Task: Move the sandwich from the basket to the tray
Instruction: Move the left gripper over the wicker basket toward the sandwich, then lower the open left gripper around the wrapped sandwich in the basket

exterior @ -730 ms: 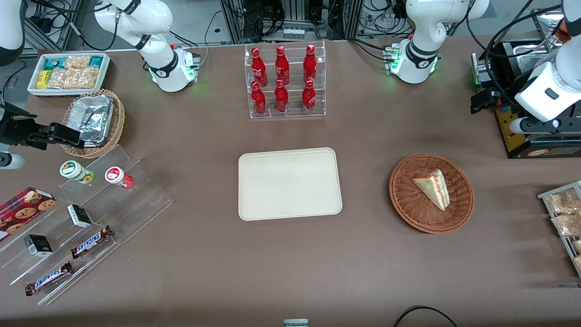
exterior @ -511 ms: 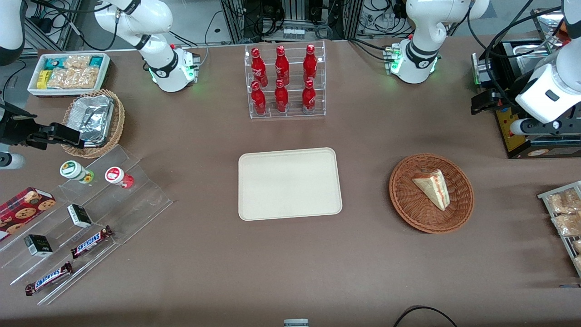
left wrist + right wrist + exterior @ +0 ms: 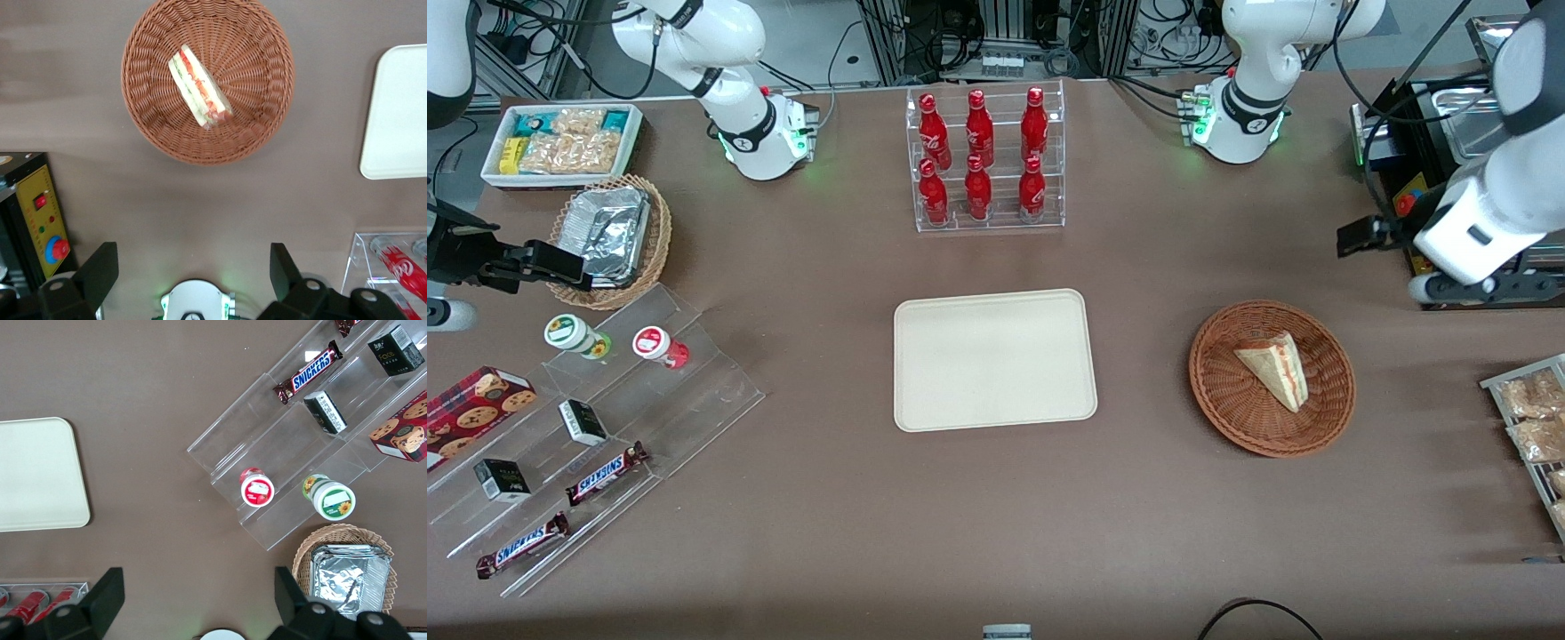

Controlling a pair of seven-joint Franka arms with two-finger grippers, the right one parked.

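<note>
Sandwich (image 3: 1273, 367) lay in the reddish-brown wicker basket (image 3: 1218, 391) on the table (image 3: 1138, 533), toward the working arm's end; the cream tray (image 3: 994, 359) sat well apart, mid-table. Hand (image 3: 1356, 236) hung in the air, farther from the camera than the basket.

Left wrist view: hand (image 3: 193, 277) open, fingers (image 3: 100, 270) spread wide, above bare table, clear of the basket (image 3: 153, 113) and sandwich (image 3: 199, 87). Tray (image 3: 400, 113) corner visible.

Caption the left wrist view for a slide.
Open end effector hovers above the table, short of the basket holding the sandwich; tray empty beside it.
</note>
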